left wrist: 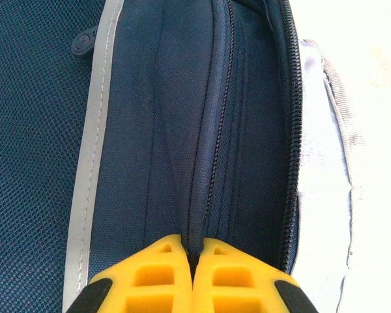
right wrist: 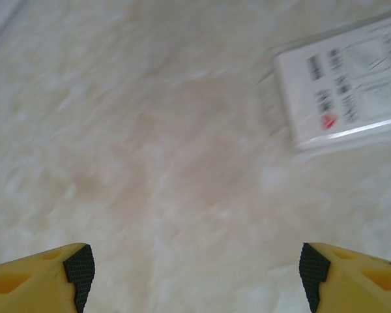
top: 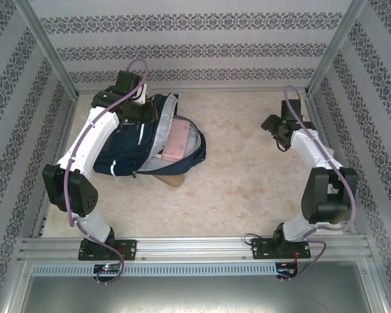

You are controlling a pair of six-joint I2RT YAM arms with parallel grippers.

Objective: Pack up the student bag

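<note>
Sam: Where is the bag?

Mia: The big dark blue cloth student bag (top: 127,160) lies on the pale, stone-look table (top: 247,189). It is on the left side, nearer the back wall. Its big pocket gapes open, and you can see the light grey lining (top: 194,140) inside.

Sam: Is anything in it?

Mia: Yes, a flat pink thing (top: 176,143) lies in the open pocket. A small light brown thing (top: 173,180) pokes out from under the near edge of the bag. I cannot tell what it is.

Sam: What is the left hand doing?

Mia: The left hand (left wrist: 194,261) is at the far end of the bag. Its yellow fingers (left wrist: 153,280) are pressed tight together. They pinch a fold of the blue cloth, right where a zip line runs along it. A grey shiny stripe (left wrist: 91,163) runs down the cloth beside that fold.

Sam: And the right hand?

Mia: The right hand (right wrist: 195,267) is well apart from the bag, over the right side of the table. Its two fingers have black pads (right wrist: 79,264). They stand wide apart and hold nothing. Bare table lies below it. Near it lies a flat white pack (right wrist: 345,78) with dark print and a little red mark. It is too blurry to read.
</note>
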